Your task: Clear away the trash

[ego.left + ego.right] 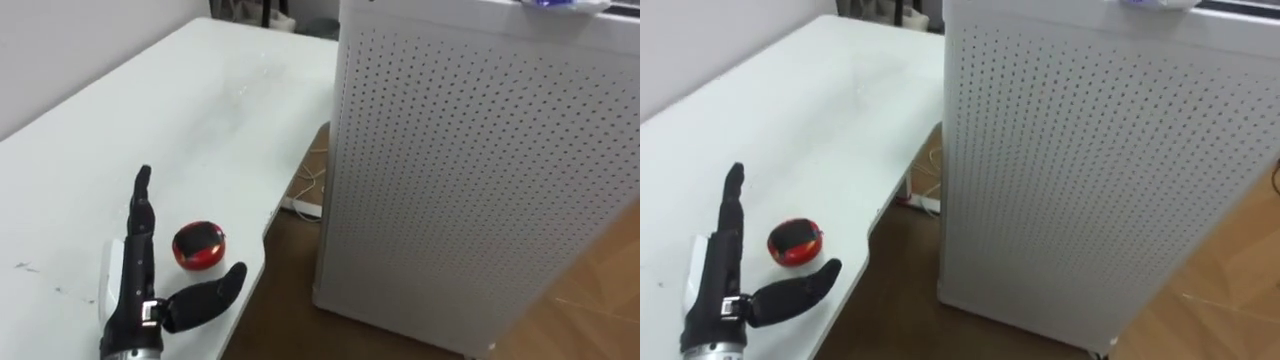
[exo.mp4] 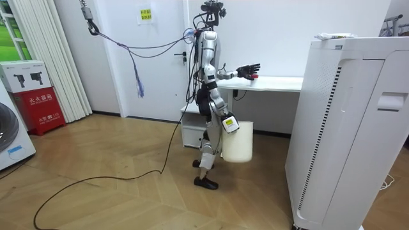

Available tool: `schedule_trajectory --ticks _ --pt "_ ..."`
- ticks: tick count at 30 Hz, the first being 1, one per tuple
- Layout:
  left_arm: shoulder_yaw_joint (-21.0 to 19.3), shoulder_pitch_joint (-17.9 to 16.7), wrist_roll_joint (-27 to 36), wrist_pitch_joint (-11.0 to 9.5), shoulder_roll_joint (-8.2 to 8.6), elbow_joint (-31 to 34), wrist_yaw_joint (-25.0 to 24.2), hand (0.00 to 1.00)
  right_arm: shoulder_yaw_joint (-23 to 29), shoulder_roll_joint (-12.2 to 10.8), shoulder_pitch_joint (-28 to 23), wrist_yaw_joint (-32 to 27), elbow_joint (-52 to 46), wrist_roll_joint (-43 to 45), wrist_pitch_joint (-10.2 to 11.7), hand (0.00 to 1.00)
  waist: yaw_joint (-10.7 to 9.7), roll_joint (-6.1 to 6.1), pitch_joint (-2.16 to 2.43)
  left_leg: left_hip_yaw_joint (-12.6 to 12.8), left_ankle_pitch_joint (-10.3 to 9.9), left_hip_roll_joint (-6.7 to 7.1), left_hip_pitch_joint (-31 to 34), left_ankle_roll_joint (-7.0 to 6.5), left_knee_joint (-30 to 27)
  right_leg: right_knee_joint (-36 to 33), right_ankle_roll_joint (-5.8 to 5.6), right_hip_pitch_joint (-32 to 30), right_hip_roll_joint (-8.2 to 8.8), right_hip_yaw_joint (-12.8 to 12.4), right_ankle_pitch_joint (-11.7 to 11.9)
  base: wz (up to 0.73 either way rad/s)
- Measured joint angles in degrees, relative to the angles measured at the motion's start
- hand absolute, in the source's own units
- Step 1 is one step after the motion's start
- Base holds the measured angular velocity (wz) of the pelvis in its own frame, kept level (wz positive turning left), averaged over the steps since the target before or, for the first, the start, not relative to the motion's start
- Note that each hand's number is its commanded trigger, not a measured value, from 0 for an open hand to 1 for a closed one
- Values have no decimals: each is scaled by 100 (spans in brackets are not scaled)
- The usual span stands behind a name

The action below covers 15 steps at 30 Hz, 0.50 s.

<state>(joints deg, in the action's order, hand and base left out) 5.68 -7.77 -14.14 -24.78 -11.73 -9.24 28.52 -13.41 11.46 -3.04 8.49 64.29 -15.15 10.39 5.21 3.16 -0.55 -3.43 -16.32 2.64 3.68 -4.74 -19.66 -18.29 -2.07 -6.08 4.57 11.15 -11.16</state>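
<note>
A small round red and black item [image 1: 199,246] lies near the white table's [image 1: 200,120] curved front edge. My left hand [image 1: 135,270] is held on edge just left of it, open. The fingers point away from me and the thumb is spread out below the item without touching it. In the room view I stand at the table's end with that left hand [image 2: 249,69] reaching over the tabletop. My right hand [image 2: 229,123] hangs at my side and carries a white bin [image 2: 238,144] clear of the floor.
A tall white perforated cabinet [image 1: 480,170] stands close on the right, leaving a narrow strip of wooden floor beside the table. A white power strip with cables [image 1: 300,205] lies on that floor. A red box [image 2: 37,96] and curtains stand at the room view's left.
</note>
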Motion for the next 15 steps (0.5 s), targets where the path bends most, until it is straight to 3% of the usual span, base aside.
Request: schedule_trajectory --ticks 5,7,9,13,14,15 --pt "-5 -70 6 0 -46 -119 -27 0 -4 -5 14 203 -15 -4 0 100 5 64 7 -10 1 -17 -138 1 163 161 -6 155 -30 3 3 0" --pt "-5 -92 6 0 -49 -121 -53 0 -4 -9 19 239 -19 -2 0 100 11 129 -18 -48 1 -19 -137 1 184 213 -9 192 -39 9 5 7" --pt "-10 -92 7 0 -49 -123 -55 0 3 -6 28 240 -19 4 -1 100 9 168 -15 -58 1 -20 -132 1 189 278 -22 198 -49 5 13 6" --pt "-11 -90 234 18 -54 -209 -91 0 0 -2 44 237 -81 44 -6 100 14 173 -14 -89 1 -16 -130 1 214 358 -28 224 -57 0 22 1" --pt "-6 -91 326 21 -58 -259 -115 53 -1 -1 48 238 -103 50 -11 100 15 170 -14 -89 1 -17 -130 1 214 368 -29 226 -58 -4 22 -4" --pt "2 -95 511 41 -58 -373 -160 93 -5 -2 44 240 -155 50 -24 100 11 165 -14 -90 1 -18 -132 1 215 372 -29 228 -60 -4 22 0"
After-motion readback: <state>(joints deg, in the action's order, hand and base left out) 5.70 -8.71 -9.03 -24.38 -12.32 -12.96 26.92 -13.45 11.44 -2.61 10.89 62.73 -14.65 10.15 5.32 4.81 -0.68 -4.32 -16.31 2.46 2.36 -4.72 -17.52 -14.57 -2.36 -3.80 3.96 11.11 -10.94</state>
